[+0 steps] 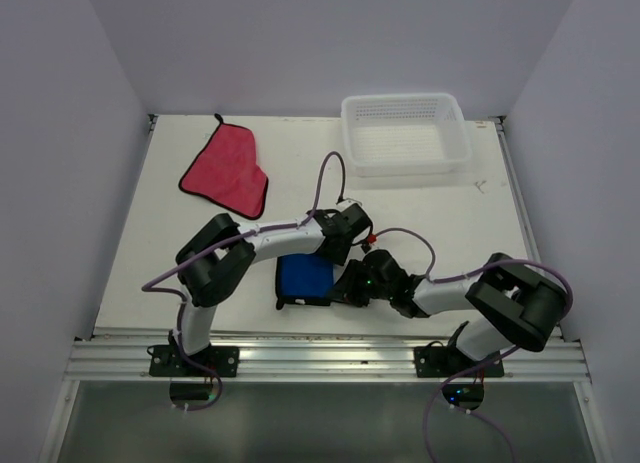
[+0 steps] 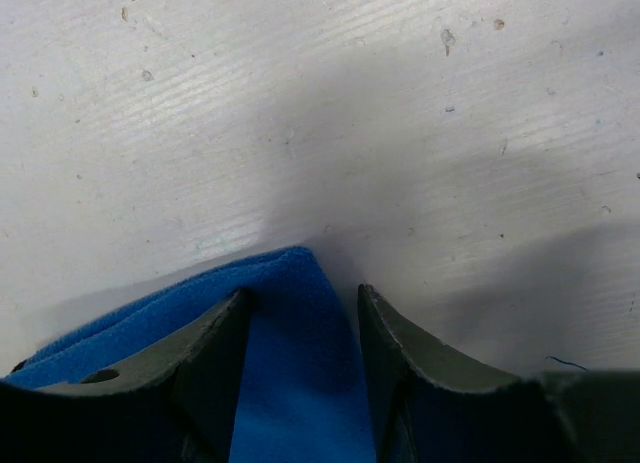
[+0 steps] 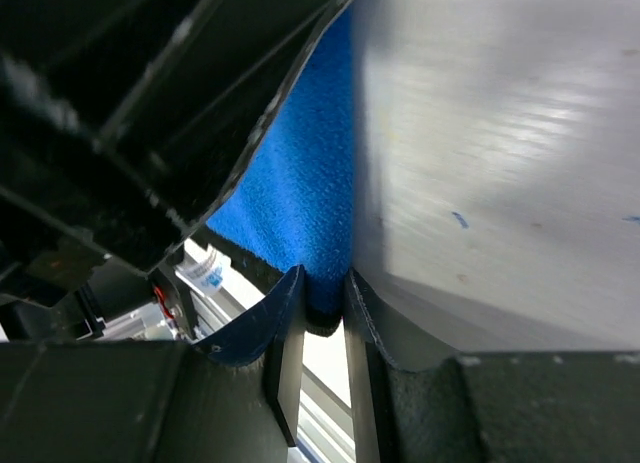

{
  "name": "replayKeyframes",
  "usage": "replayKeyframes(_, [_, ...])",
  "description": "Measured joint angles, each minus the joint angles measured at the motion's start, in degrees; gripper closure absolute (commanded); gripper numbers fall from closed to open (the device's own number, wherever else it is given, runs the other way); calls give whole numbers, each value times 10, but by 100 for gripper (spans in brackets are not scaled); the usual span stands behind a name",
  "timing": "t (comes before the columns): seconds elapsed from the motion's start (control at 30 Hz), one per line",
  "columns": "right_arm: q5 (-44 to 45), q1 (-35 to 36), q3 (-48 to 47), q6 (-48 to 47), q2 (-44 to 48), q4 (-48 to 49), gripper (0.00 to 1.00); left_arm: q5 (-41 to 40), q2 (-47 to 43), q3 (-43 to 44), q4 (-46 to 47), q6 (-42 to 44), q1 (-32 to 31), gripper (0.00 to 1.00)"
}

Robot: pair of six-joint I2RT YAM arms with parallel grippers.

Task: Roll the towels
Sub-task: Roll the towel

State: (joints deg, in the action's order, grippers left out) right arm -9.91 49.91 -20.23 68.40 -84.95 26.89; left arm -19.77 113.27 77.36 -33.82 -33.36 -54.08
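The blue towel (image 1: 303, 279) lies folded near the table's front edge, between the two arms. My left gripper (image 1: 333, 259) comes down on its far right corner. In the left wrist view its fingers (image 2: 215, 343) straddle a raised fold of the blue towel (image 2: 300, 383), open, with a sliver of gap at the right finger. My right gripper (image 1: 347, 289) is at the towel's near right edge. In the right wrist view it (image 3: 324, 275) is closing on the dark-edged hem of the blue towel (image 3: 310, 183). The pink-red towel (image 1: 228, 171) lies flat at the back left, away from both grippers.
A white mesh basket (image 1: 452, 116) stands at the back right. A metal rail (image 1: 330, 358) runs along the front edge by the arm bases. The left arm's black wrist (image 3: 120, 103) hangs close above my right gripper. White walls close in the table's sides.
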Motion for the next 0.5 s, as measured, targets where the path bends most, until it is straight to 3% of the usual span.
replayKeyframes(0.2, [23, 23, 0, 1, -21, 34, 82, -7, 13, 19, -15, 0, 0, 56])
replayKeyframes(0.33, [38, 32, 2, 5, -25, 45, 86, -10, 17, 23, -18, -2, 0, 72])
replayKeyframes(0.5, [49, 34, 5, 7, -24, 51, 89, -19, 20, 26, -24, 0, 0, 78])
